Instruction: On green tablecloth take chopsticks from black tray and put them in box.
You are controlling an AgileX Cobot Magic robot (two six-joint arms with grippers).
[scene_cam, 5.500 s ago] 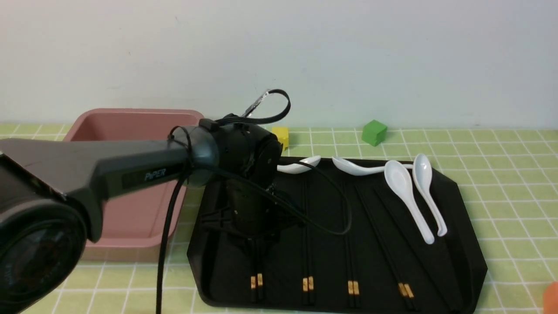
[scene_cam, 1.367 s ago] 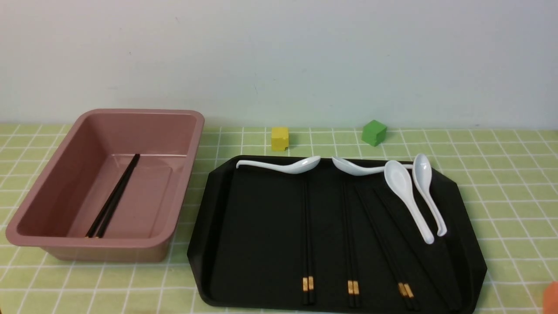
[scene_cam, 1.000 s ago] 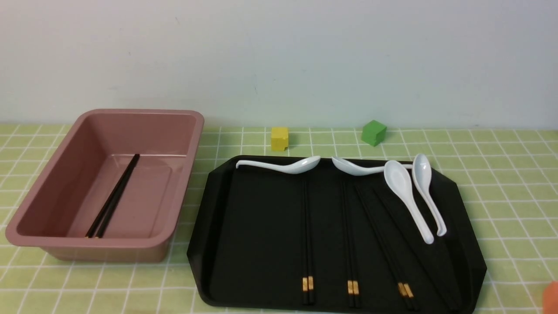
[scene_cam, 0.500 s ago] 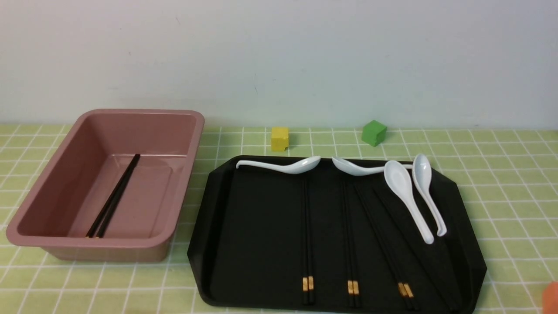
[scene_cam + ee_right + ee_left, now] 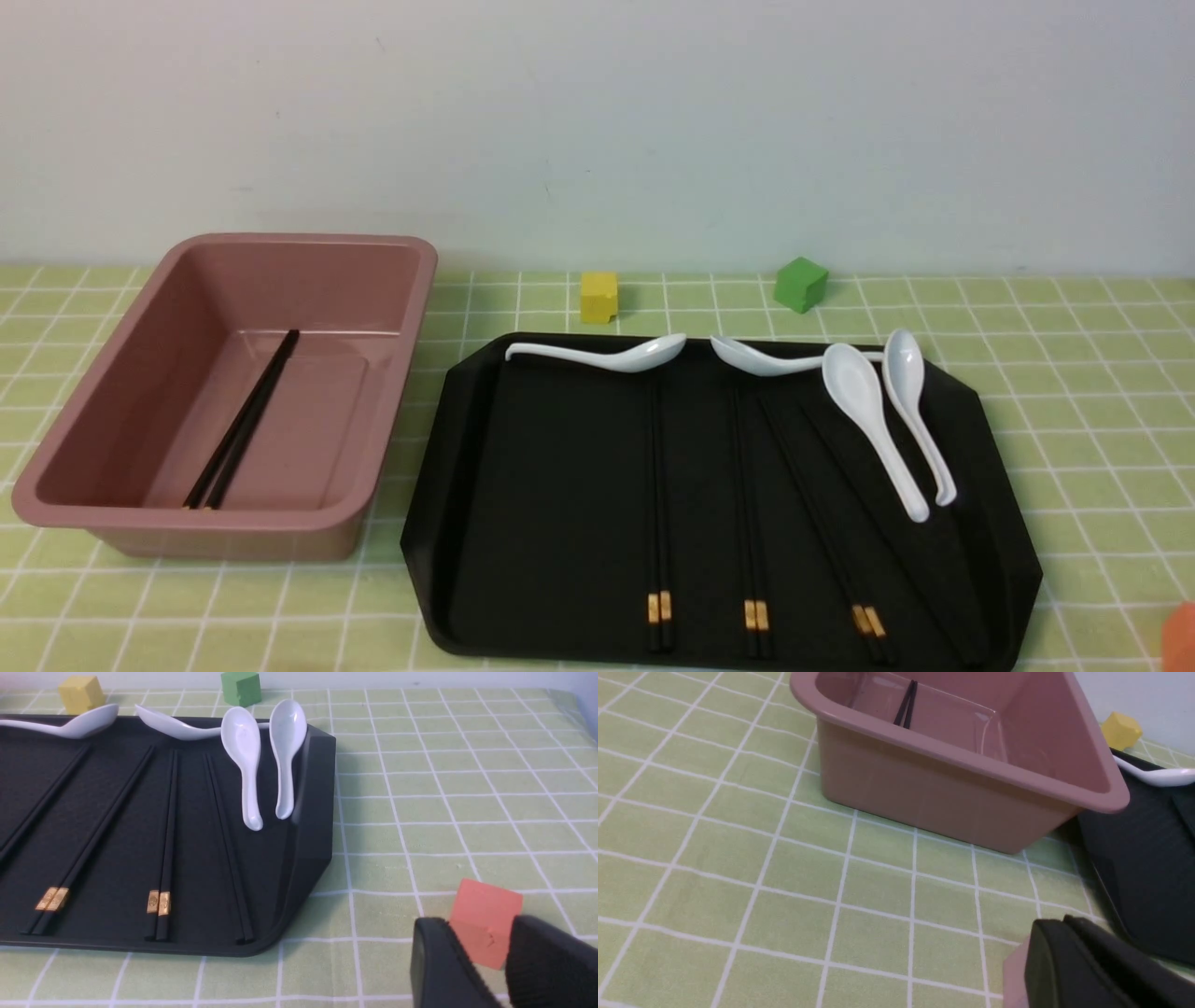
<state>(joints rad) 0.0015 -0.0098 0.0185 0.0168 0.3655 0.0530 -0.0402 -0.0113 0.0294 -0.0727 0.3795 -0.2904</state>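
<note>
**Chopsticks split between tray and box**

A green tablecloth (image 5: 1074, 392) meets a pale wall. Left of the black tray (image 5: 523, 523) stands the box (image 5: 392, 373), one pair of chopsticks (image 5: 245, 420) lying inside. More chopsticks (image 5: 659, 523) lie on the tray beside white spoons (image 5: 868, 420). The left gripper (image 5: 1069, 933) looks pressed together, empty. The right gripper (image 5: 479, 947) stands parted before an orange cube (image 5: 486, 905).
</note>
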